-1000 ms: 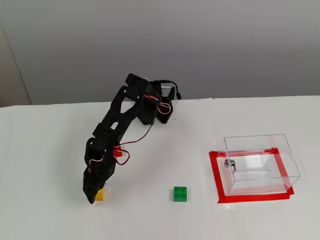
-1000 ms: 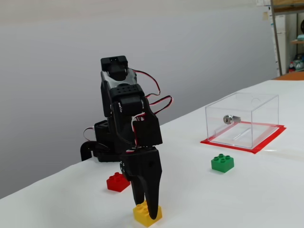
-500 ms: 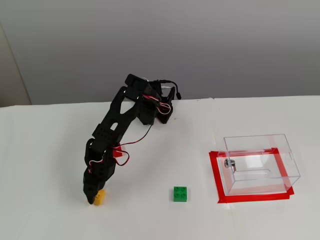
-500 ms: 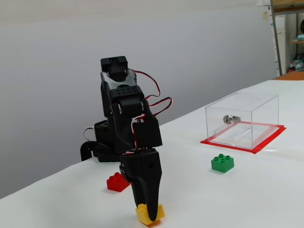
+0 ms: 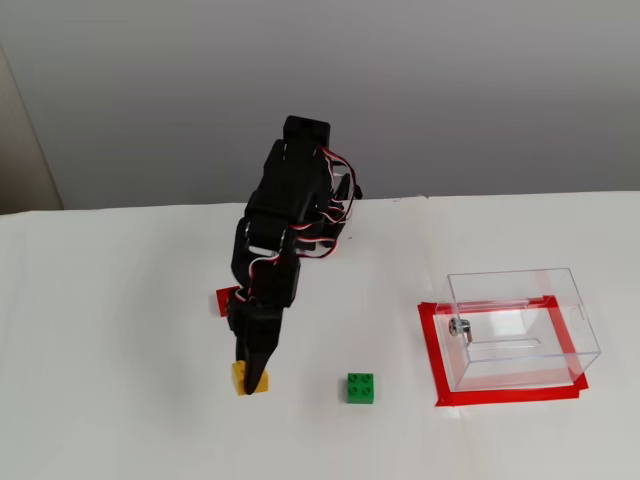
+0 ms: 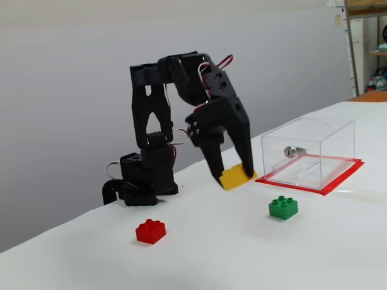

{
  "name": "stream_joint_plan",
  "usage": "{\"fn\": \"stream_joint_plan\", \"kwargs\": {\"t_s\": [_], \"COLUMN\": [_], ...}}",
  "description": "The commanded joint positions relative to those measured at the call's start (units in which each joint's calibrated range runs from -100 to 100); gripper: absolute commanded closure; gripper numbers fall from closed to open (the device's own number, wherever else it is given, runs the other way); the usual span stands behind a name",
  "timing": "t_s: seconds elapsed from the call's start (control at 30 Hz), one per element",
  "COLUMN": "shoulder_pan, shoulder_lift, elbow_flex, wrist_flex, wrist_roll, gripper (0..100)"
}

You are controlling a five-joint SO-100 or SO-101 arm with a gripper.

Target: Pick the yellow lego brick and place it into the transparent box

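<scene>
The yellow lego brick [image 5: 239, 377] [image 6: 233, 179] hangs tilted in the air, and my gripper [image 5: 252, 378] [image 6: 233, 176] is shut on it, fingers pointing down. In the side fixed view it is well above the white table, left of the transparent box [image 5: 520, 325] [image 6: 309, 151]. The box stands at the right on a rectangle of red tape [image 5: 432, 350] [image 6: 294, 185], with a small metal knob [image 5: 458, 326] [image 6: 290, 151] on its wall.
A green four-stud brick [image 5: 361, 387] [image 6: 283, 207] lies on the table between my gripper and the box. A red brick [image 5: 224, 300] [image 6: 150, 231] lies left of it, partly behind the arm in the high fixed view. The arm's base [image 6: 144, 181] stands at the table's back.
The gripper has lifted the yellow brick off the table and swung it right toward the green brick and the box. The red brick lies where it was before.
</scene>
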Motion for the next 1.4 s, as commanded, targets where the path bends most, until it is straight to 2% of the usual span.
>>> {"fn": "stream_joint_plan", "kwargs": {"t_s": [0.0, 0.2, 0.5, 0.73, 1.0, 1.17, 1.37], "shoulder_pan": [-7.97, -23.8, -45.9, -58.25, -67.79, -71.41, -74.07], "shoulder_lift": [-8.15, -13.24, -16.89, -18.67, -17.74, -17.74, -15.62], "elbow_flex": [-1.16, -1.16, -1.16, -1.16, 3.45, 10.86, 11.59], "wrist_flex": [0.5, 0.41, 0.41, 0.41, -2.38, -7.51, -10.21], "wrist_roll": [1.73, 5.12, 17.18, 22.97, 23.86, 23.81, 23.81], "gripper": [97, 97, 98, 97, 97, 97, 97]}}
